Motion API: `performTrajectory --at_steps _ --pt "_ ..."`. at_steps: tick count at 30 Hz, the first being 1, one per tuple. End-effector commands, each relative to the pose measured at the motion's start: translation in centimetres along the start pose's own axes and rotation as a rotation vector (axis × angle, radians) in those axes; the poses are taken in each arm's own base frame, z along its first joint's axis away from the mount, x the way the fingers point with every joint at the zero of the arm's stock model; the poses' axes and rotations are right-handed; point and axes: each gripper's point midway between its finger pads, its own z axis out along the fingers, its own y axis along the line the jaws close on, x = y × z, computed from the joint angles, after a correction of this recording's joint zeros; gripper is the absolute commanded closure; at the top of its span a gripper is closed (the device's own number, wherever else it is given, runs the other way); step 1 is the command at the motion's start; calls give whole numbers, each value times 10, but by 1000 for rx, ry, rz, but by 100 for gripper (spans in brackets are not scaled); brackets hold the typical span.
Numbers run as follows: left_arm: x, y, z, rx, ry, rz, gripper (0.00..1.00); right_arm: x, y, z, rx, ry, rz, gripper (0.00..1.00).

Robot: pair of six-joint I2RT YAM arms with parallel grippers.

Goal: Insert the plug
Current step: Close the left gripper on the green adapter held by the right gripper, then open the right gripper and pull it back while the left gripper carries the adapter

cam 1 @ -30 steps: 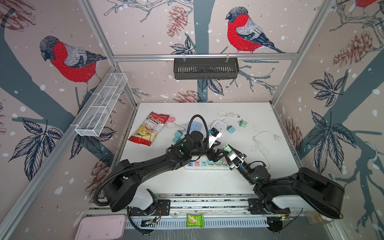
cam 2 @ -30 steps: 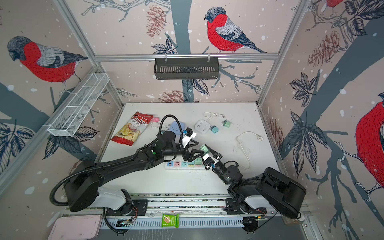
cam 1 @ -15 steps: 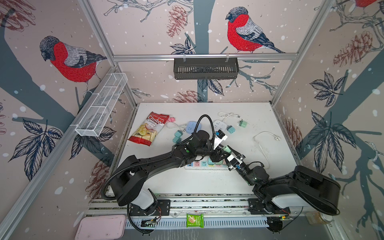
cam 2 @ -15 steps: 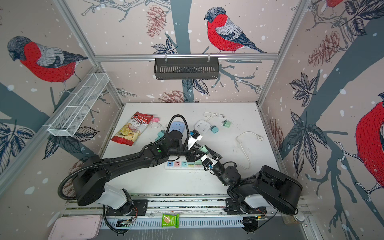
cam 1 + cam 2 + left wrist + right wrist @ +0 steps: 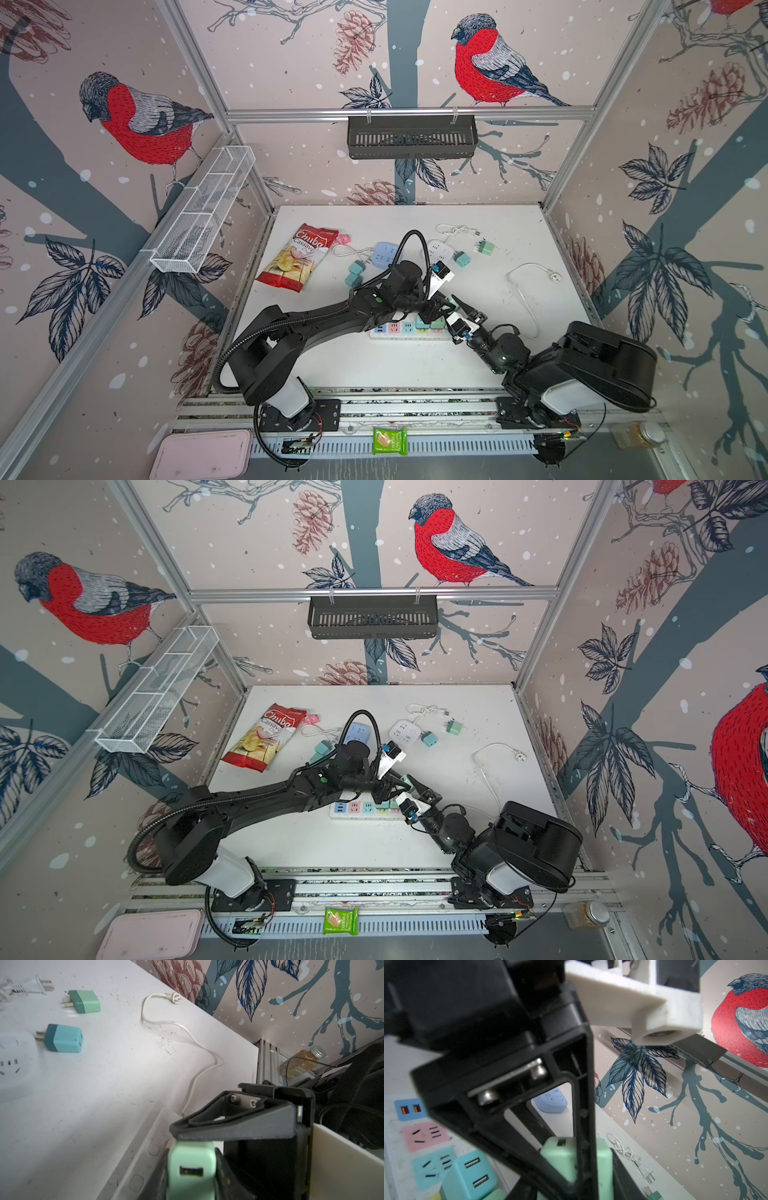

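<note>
Bullfinch wallpaper (image 5: 133,120) covers the walls around the white table (image 5: 415,370). A long white power strip (image 5: 392,330) lies along the table's front edge, about midway, and my two arms meet over its right end in both top views. A red chip bag (image 5: 297,262) lies toward the left edge. A loose white cord (image 5: 524,291) curls toward the right edge.

My left gripper (image 5: 445,308) is pinched onto the mint plug (image 5: 191,1169). From my left wrist the plug sits squeezed between my own fingers with its USB slot facing the camera, and it hangs over the strip's end. One black finger (image 5: 239,1126) of my right gripper (image 5: 463,310) lies right across the top of it.

From my right wrist the same plug (image 5: 560,1155) shows through the frame of my left finger. My right jaws stand close around the plug and grip it too. I cannot tell whether its prongs have entered a socket.

A pale blue adapter (image 5: 469,1172) is plugged into the strip just beside it. Two more adapters, one green (image 5: 85,1001) and one blue (image 5: 62,1038), lie loose toward the back edge.
</note>
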Motion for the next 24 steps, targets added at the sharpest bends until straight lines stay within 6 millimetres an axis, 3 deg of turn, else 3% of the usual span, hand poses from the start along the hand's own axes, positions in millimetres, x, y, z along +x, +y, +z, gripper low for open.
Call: performTrajectory --at_steps 1,4,6,11,16,17,24 --pt "-15 -42 -4 218 -40 72 72 -19 -21 -14 99 -88 -3 97" --pt "-15 -43 -4 227 -39 75 82 -17 -19 -11 114 -65 -12 89" --pt "-16 -41 -5 211 -42 78 86 -17 -21 -10 128 -55 -6 71" --pt "-19 -35 -10 152 -64 95 100 -18 -26 -14 145 -60 19 41" --pt "-27 -23 -21 53 -101 113 100 -17 -33 -17 179 -53 44 23" --pt "-29 -20 -26 34 -111 121 100 -17 -36 -19 193 -49 50 0" --pt "-44 -9 -69 -155 -227 266 100 -19 -64 -40 262 -98 163 0"
